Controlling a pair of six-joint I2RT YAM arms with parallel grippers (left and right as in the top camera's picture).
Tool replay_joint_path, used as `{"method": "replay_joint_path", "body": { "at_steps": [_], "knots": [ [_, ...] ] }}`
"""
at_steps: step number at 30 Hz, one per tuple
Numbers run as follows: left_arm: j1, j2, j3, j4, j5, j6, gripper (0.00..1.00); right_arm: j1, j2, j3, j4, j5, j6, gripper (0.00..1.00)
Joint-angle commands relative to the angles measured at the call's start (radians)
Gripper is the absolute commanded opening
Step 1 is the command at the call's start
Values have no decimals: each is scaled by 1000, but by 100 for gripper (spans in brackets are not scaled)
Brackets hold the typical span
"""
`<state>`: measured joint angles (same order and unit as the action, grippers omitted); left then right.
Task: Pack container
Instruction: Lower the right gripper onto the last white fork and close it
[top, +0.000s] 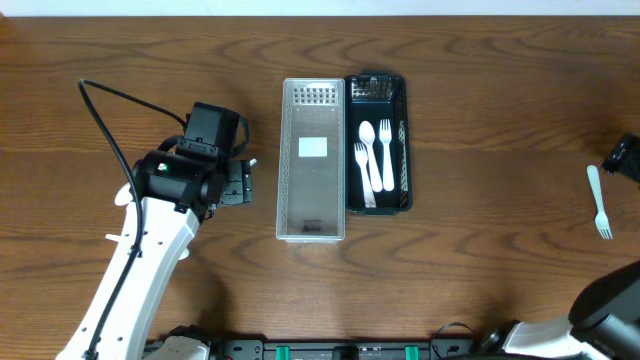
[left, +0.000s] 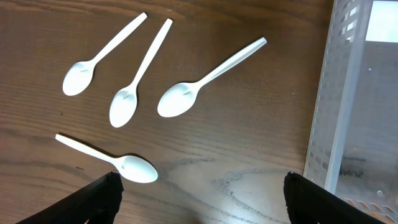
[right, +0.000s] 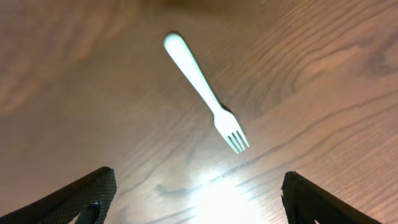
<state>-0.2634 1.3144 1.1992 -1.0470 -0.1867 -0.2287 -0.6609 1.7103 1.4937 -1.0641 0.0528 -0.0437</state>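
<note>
A white perforated basket (top: 313, 160) stood in the middle of the brown wooden table (top: 480, 90). It touched a dark tray (top: 407, 150) on its right side, and that tray held white cutlery (top: 366, 133) laid lengthwise. Four white spoons (left: 180, 99) lay loose just beside the basket, under the left gripper (left: 199, 193), whose fingers were wide apart and held nothing. Well apart, near the right edge, a single plastic fork (right: 205, 93) lay flat, its long axis almost parallel to the basket and its tines toward the near edge. The right gripper (right: 199, 193) above it was also spread wide and empty.
</note>
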Motion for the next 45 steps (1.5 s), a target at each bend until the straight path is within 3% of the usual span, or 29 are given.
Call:
{"method": "replay_joint_path", "body": {
  "at_steps": [1, 11, 20, 29, 35, 41, 45],
  "knots": [
    [5, -2, -4, -3, -5, 6, 85, -20, 66, -16, 21, -4, -148, 87],
    [5, -2, -4, -3, -5, 6, 89, -21, 292, -16, 131, -8, -308, 87],
    [5, -2, -4, -3, -5, 6, 90, -22, 420, -16, 195, -57, -313, 86],
    [5, -2, -4, -1, -5, 6, 90, -28, 435, -16, 233, -62, -312, 86],
    [5, -2, -4, 13, -5, 6, 90, -35, 435, -17, 218, -69, -311, 70],
    [5, -2, -4, 11, -5, 6, 90, -37, 435, -17, 193, -69, -285, 61],
    [5, -2, -4, 11, -5, 6, 90, -37, 435, -17, 179, -69, -263, 48]
  ]
}}
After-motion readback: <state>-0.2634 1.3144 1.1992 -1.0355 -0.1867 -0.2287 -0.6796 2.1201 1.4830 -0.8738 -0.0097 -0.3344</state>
